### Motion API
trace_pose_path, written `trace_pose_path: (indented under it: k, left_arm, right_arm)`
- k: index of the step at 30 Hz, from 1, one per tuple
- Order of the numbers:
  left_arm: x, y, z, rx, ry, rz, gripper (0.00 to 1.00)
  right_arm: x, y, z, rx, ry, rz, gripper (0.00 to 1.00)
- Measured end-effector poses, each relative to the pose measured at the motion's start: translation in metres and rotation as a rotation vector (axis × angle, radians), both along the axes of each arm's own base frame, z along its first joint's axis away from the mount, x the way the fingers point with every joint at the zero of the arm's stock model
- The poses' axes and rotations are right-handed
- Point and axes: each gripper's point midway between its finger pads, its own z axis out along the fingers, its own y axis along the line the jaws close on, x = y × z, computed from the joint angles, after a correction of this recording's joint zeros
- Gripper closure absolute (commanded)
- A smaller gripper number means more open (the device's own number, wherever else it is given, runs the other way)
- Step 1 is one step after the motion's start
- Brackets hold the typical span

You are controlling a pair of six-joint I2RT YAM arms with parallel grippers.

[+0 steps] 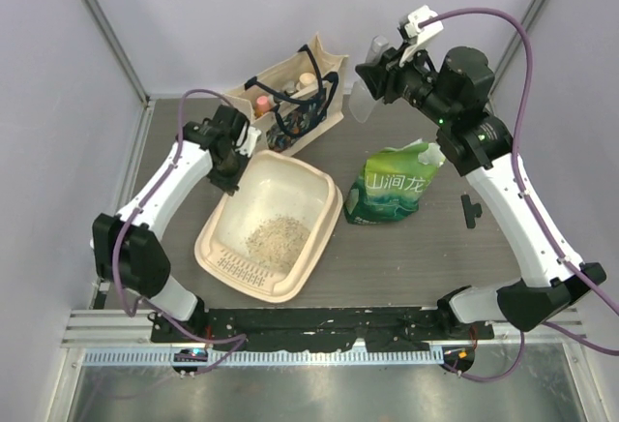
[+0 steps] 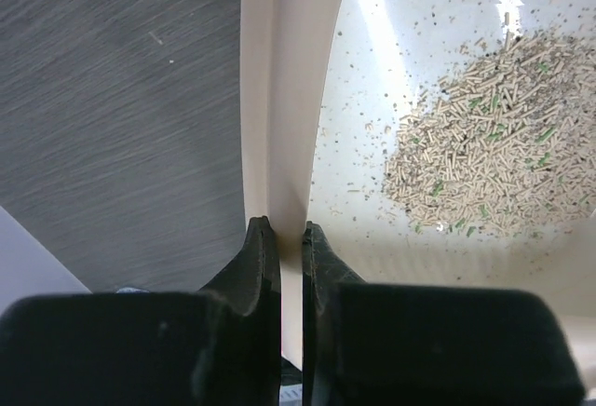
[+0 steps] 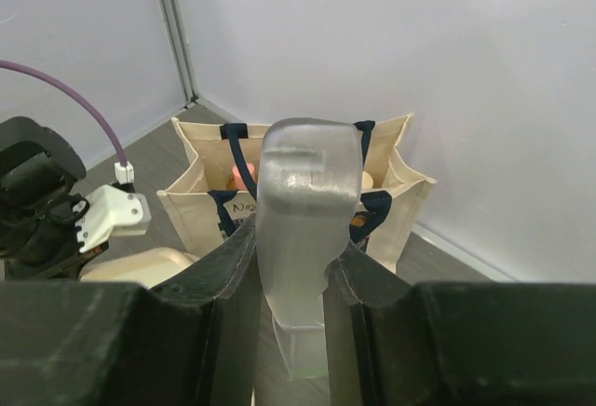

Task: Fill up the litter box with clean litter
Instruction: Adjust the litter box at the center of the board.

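While the desk (image 1: 406, 267) carries everything else, the litter box (image 1: 300, 182) is the biggest thing on it, lying at an angle in the middle with its ribbed strip toward the arms. Behind it stands a canvas tote bag (image 1: 290, 103), and to its right, well apart from it, a green bag (image 1: 392, 190) sits upright with its top corner open. The clean litter (image 1: 276, 236) is only a small heap on the box floor, with most of the floor bare around it, so I judge the filling barely begun.

The left pincer (image 2: 284, 238) is nearly closed, its jaws clamped on either side of the box's rim at the far left corner, which looks like steadying. The right pincer (image 3: 298, 238) is closed tight on the handle of a translucent scoop (image 3: 307, 201), held high in the air behind the green bag and near the tote. Whether the scoop carries any litter I cannot tell.

The step in hand seems to be one of the scoop's trips between bag and box. If the scoop is empty, the next move calls for lowering it into the green bag's opening. If loaded, it must swing left over the box and tip without spilling onto the desk.
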Motion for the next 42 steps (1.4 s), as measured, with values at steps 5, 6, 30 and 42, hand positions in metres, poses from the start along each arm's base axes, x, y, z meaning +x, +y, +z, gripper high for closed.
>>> trace_pose_path:
  k: [5, 6, 30, 42]
  left_arm:
    - [0.029, 0.005, -0.001, -0.017, 0.01, 0.101, 1.0]
    - [0.027, 0.004, -0.005, -0.043, 0.02, 0.126, 1.0]
    - [-0.023, -0.023, -0.011, -0.368, 0.183, 0.312, 0.36]
    - [-0.03, -0.029, 0.016, -0.417, 0.134, 0.185, 0.32]
  right_arm:
    - [0.004, -0.002, -0.003, -0.003, 0.006, -0.008, 0.99]
    - [0.005, -0.002, -0.004, -0.004, 0.009, -0.009, 0.99]
    - [0.07, -0.099, -0.023, 0.025, 0.107, -0.278, 0.99]
    - [0.083, -0.285, -0.059, 0.007, 0.178, -0.687, 0.99]
